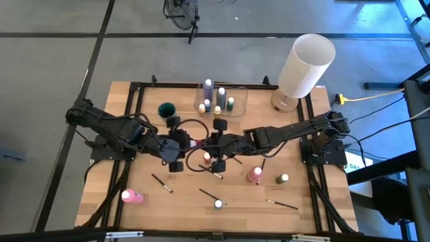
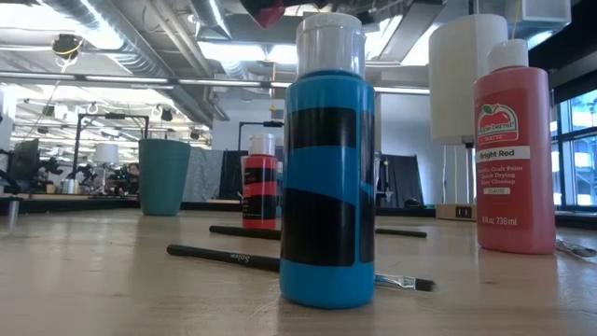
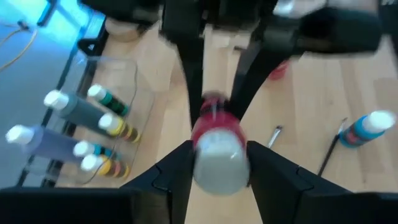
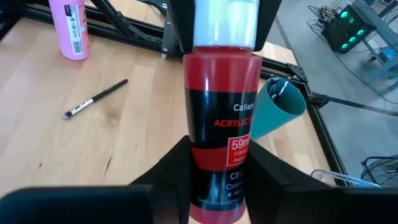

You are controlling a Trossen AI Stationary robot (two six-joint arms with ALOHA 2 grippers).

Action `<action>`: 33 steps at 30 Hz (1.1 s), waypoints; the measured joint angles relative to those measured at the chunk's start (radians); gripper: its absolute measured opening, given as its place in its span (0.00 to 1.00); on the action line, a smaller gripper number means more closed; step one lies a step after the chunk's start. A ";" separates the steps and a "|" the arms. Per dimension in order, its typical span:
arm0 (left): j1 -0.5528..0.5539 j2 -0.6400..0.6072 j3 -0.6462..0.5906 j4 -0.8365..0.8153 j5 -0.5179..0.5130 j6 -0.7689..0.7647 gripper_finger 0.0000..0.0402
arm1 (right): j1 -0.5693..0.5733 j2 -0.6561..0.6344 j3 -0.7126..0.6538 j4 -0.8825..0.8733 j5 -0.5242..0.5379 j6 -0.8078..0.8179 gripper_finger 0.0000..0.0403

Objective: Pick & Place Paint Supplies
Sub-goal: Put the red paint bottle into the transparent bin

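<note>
Above the table's (image 1: pixel 121 121) middle, we saw the left gripper (image 3: pixel 217 165) clamping the red paint bottle (image 4: pixel 221 124) by its cap, the right gripper (image 4: pixel 217 165) apparently closing on its base. We judged one should release only once the other held firmly.

Left gripper (image 3: pixel 217 171) jaws clamping a red paint bottle (image 3: pixel 214 130) at its pale cap; right arm's jaws gripping its far end. Clear container (image 3: pixel 121 81) sitting beside, holding capped bottles.
</note>
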 joint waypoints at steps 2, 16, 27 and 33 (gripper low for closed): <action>0.000 0.000 0.000 0.027 0.017 0.007 0.36 | 0.000 0.000 -0.001 -0.010 -0.003 -0.002 0.27; -0.018 0.000 0.000 0.042 0.119 -0.003 0.55 | 0.002 0.001 -0.001 -0.040 -0.008 -0.001 0.28; -0.043 -0.111 0.044 -0.066 0.152 -0.004 0.54 | -0.004 0.001 -0.001 -0.042 0.124 0.010 0.28; -0.078 -0.259 0.041 -0.067 0.033 -0.002 0.53 | 0.001 0.001 -0.001 -0.003 0.142 0.001 0.27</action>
